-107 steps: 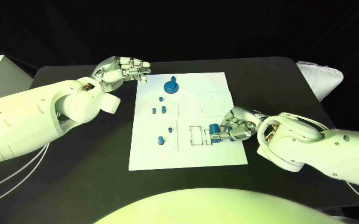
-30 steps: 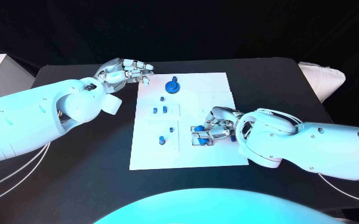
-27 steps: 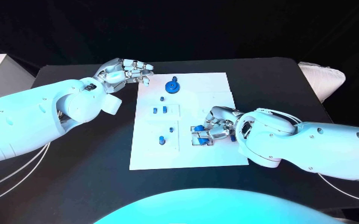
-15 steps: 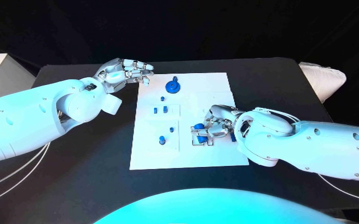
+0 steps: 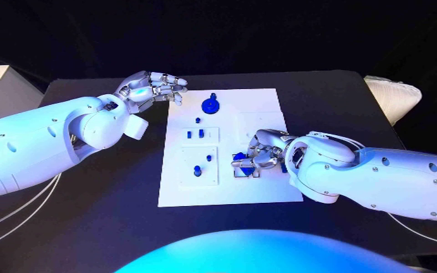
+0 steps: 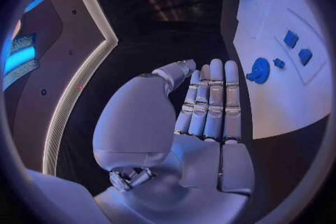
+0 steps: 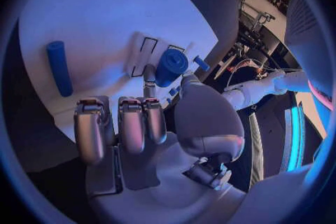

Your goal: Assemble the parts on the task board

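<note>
The white task board (image 5: 264, 105) lies in the middle of the black table. My right hand (image 5: 262, 153) hovers over the board's near right part and pinches a short blue cylinder (image 5: 239, 157) between thumb and a finger. In the right wrist view that cylinder (image 7: 170, 66) sits just above the outlined rectangular slots (image 7: 143, 55), and a long blue rod (image 7: 59, 67) lies flat on the board. My left hand (image 5: 150, 88) hangs beside the board's far left corner, its fingers (image 6: 210, 101) straight and holding nothing.
A blue round gear part (image 5: 211, 104) stands at the far end of the board. Small blue pieces (image 5: 189, 134) stand in the left recesses, another one (image 5: 197, 172) nearer me. A white object (image 5: 393, 99) lies at the table's right edge.
My right hand has carried the blue cylinder a short way leftward, over the slots. The left hand has stayed in place.
</note>
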